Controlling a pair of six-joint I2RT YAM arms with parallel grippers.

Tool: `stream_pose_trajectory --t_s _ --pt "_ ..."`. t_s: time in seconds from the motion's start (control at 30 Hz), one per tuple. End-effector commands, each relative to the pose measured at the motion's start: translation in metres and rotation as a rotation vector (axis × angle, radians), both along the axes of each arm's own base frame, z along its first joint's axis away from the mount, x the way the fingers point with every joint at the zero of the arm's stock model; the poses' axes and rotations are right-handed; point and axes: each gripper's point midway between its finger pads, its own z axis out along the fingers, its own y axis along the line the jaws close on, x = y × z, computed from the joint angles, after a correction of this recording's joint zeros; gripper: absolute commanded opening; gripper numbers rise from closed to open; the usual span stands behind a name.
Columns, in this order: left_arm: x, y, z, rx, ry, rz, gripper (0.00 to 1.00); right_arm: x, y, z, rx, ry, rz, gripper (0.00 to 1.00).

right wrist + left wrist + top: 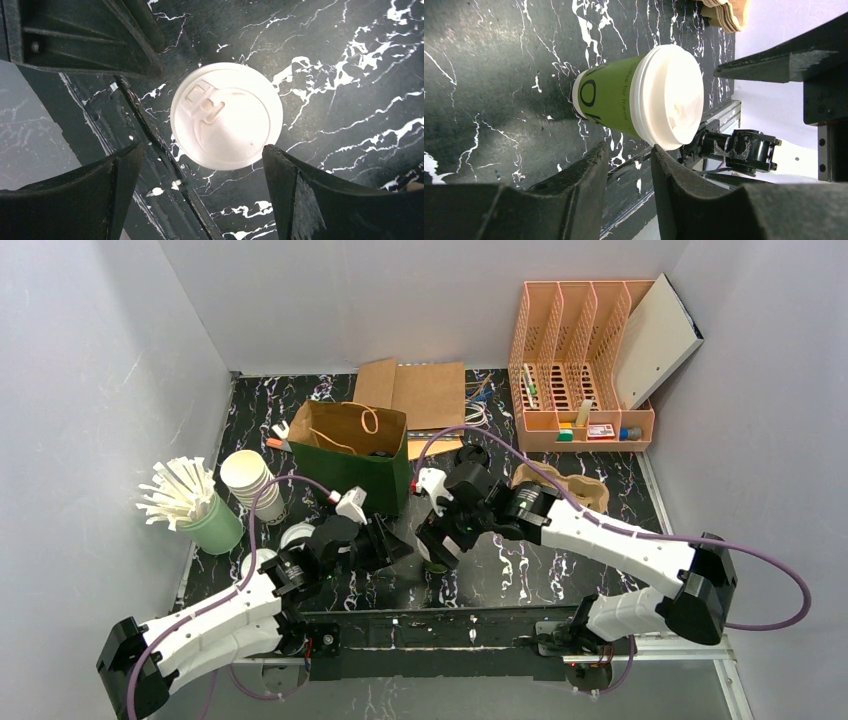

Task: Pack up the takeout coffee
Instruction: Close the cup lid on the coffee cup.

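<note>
Right gripper [200, 150] with fingers spread wide, hanging straight above the white lid [227, 115] of the coffee cup [609, 95], touching nothing. Left gripper [629, 150] with fingers a little apart and empty, just beside the cup, clear of it. Green cup upright on the black marbled table [530, 570], near the front edge, between the two arms, lid already seated. Behind it, open paper bag [355, 455] standing, contents unclear; pulp cup carrier [560, 485] off to the right, no cup seen in it. Judging by this: lidding done, moving the cup into carrier or bag not yet begun. Far left, spare cup stack [250, 480] and straws [180, 490].
</note>
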Motion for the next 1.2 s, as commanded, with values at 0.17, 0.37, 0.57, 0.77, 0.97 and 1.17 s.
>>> stream_pose_trajectory --t_s 0.17,0.37,0.57,0.77,0.97,1.17 --pt "-0.006 -0.019 -0.002 -0.135 0.042 -0.004 0.29 0.024 0.015 0.029 0.203 0.077 0.034 0.98" --pt "-0.015 -0.028 -0.002 -0.221 0.047 -0.010 0.26 0.042 0.014 0.029 0.254 0.138 -0.040 0.98" --pt "-0.018 -0.037 -0.004 -0.240 0.044 -0.028 0.28 0.051 0.016 0.026 0.329 0.174 -0.114 0.96" --pt "-0.017 -0.038 -0.002 -0.278 0.033 -0.016 0.38 0.047 0.016 0.014 0.324 0.210 -0.117 0.96" --pt "-0.013 -0.038 -0.010 -0.259 0.025 -0.003 0.32 0.041 0.018 0.012 0.332 0.238 -0.101 0.96" --pt "-0.012 -0.043 -0.011 -0.262 0.014 -0.016 0.34 0.034 0.012 0.006 0.315 0.263 -0.099 0.95"
